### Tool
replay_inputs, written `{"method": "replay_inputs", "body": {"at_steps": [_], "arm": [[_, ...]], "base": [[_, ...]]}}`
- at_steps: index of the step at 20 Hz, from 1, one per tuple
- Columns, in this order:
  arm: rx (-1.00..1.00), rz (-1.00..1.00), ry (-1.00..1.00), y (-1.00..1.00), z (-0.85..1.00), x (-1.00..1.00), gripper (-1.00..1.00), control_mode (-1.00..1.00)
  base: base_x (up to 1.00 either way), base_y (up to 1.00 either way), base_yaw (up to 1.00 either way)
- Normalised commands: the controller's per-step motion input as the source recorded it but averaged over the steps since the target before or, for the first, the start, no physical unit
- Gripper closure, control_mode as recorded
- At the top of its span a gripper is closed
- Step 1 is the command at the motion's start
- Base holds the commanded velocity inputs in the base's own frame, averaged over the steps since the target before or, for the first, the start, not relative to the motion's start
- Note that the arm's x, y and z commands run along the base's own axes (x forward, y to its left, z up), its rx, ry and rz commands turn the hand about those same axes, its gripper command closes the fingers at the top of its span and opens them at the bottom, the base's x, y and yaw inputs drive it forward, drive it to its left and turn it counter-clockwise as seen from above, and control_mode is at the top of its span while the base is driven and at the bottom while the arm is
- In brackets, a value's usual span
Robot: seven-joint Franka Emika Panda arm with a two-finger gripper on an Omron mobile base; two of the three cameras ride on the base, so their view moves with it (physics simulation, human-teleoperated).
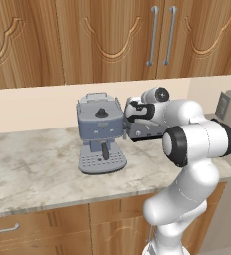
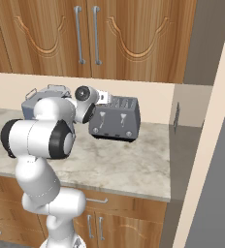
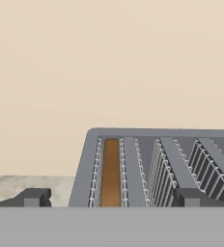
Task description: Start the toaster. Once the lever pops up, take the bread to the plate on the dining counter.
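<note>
Right, you've got the arm reaching over the marble bench (image 2: 124, 164), with the fingers (image 3: 111, 198) hanging just above the toaster (image 2: 115, 121). In the hand view the two dark fingertips (image 3: 34, 197) stand well apart, one out over the bench at the left, the other over the toaster's top, so the fingers are open and hold nothing. Between them you see the bread (image 3: 111, 171), a brown slice standing down in the leftmost slot, wire guides on both sides of it. The slots further right show bare wire.

From the right base view, the toaster sits against the beige back wall (image 2: 153, 104), its front face carrying two levers and small knobs; no lettering on it can be read. Just beside it, to the left, stands the blue-grey espresso machine (image 1: 100, 134), likewise with no legible brand. Wooden cabinets (image 1: 107, 35) hang above.
</note>
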Motion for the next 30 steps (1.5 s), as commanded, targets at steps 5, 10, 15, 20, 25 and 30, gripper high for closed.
{"method": "replay_inputs", "body": {"at_steps": [5, 10, 15, 20, 25, 30], "arm": [[0.0, 0.0, 0.0, 0.0, 0.0, 0.0, -1.0, -1.0], [0.0, 0.0, 0.0, 0.0, 0.0, 0.0, -1.0, -1.0], [0.0, 0.0, 0.0, 0.0, 0.0, 0.0, -1.0, -1.0], [0.0, 0.0, 0.0, 0.0, 0.0, 0.0, -1.0, -1.0], [0.0, 0.0, 0.0, 0.0, 0.0, 0.0, -1.0, -1.0], [0.0, 0.0, 0.0, 0.0, 0.0, 0.0, -1.0, -1.0]], "base": [[0.0, 0.0, 0.0], [0.0, 0.0, 0.0], [0.0, 0.0, 0.0], [0.0, 0.0, 0.0], [0.0, 0.0, 0.0], [0.0, 0.0, 0.0]]}}
